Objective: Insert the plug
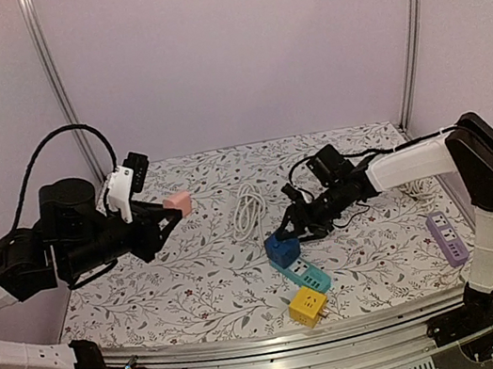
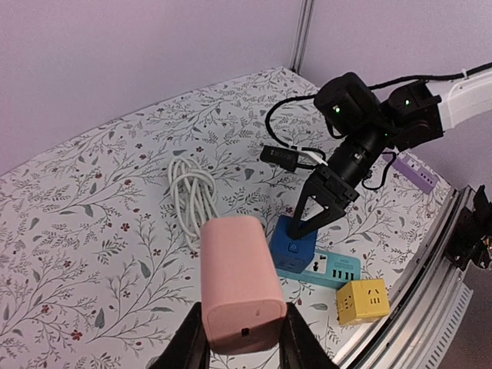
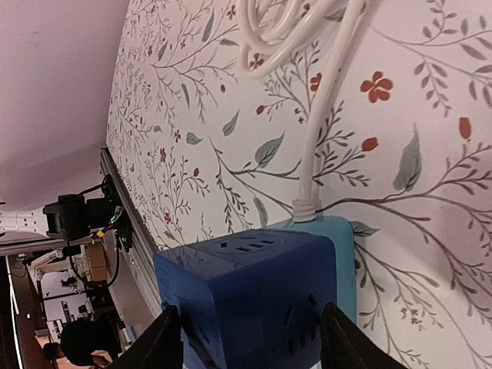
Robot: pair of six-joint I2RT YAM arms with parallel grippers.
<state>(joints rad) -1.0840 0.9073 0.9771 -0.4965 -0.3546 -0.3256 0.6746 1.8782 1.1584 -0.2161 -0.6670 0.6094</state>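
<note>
Pink cube plug, pinched in my left gripper, hangs above the floral mat. My right gripper straddles the blue cube on the teal power strip. Hold it square and press straight down. I cannot tell whether those jaws touch it, and the pink plug's prongs are hidden.

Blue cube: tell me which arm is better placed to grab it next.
Right. The right gripper has its fingers on either side of the blue cube on the teal power strip, while the left gripper is raised off to the side, shut on the pink cube.
</note>
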